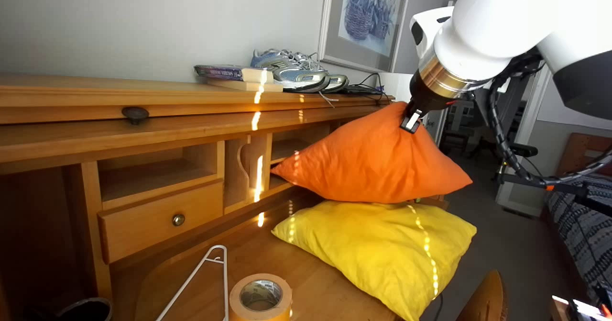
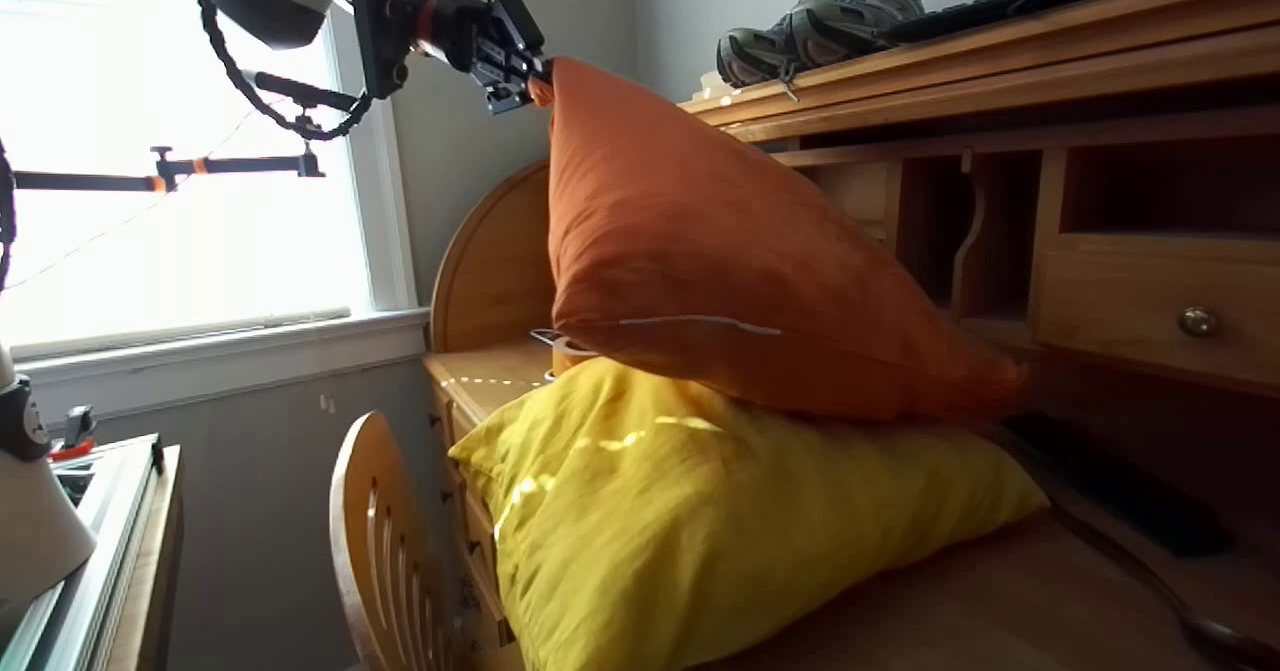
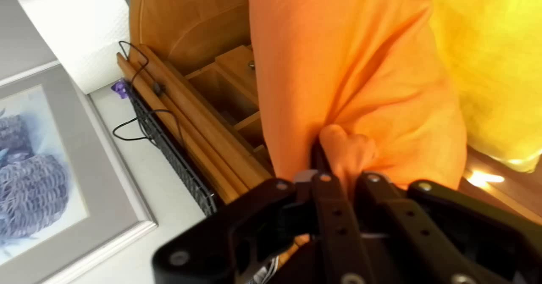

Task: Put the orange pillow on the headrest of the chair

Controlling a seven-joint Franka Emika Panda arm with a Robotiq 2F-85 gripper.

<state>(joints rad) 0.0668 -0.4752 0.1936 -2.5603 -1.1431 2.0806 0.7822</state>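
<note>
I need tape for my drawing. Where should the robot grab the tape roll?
Best, I'd say, by the wall of the tape roll, from above, one jaw inside the hole, one outside: it lies flat, hole facing up.

Window (image 2: 220, 251) blown out; orange pillow (image 2: 720, 261) shadowed underneath; dotted sunlight streaks

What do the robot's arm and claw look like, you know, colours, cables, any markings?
The arm is white and rounded, with dark patches, a dark grey section and a shiny gold-toned band near its end. A ribbed black cable loops alongside. The claw is black, with slim jointed links and round screw heads; one fingertip shows a whitish patch.
</note>
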